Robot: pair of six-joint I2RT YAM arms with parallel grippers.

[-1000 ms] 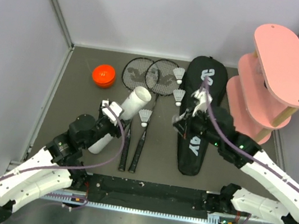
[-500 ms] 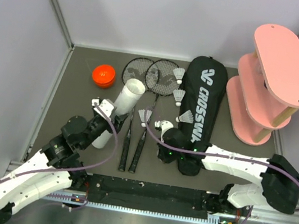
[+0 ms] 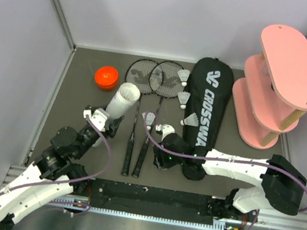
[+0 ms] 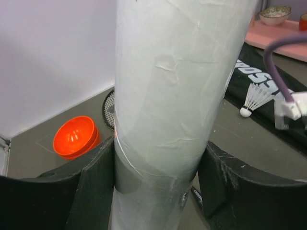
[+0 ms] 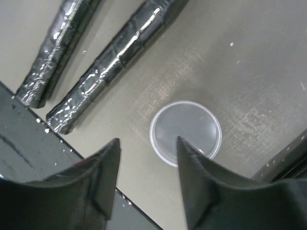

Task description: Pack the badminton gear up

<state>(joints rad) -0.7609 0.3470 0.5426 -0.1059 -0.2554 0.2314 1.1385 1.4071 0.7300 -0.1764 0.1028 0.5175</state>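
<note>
My left gripper (image 3: 107,124) (image 4: 158,163) is shut on the long white tube (image 3: 121,102) (image 4: 177,91), which is tilted up with its open mouth facing away. The orange bowls lie apart on the table at the far left. Two black rackets (image 3: 140,124) lie side by side, their handles (image 5: 110,62) towards me. Several white shuttlecocks (image 3: 184,99) (image 4: 254,98) lie near the rackets and on the black CROSSWAY bag (image 3: 206,109). My right gripper (image 3: 161,156) (image 5: 147,140) hangs open, low over a clear round lid (image 5: 185,130) beside the handles.
A pink tiered oval shelf (image 3: 285,77) stands at the right, with a small bowl (image 4: 276,13) on a lower tier. Grey walls close the table on the left, back and right. The black rail (image 3: 152,195) runs along the near edge.
My right arm has swung from above the bag down to the table beside the racket handles, and its jaws have opened. A shuttlecock now lies on the bag. My left arm lifted the tube higher and leftwards.
</note>
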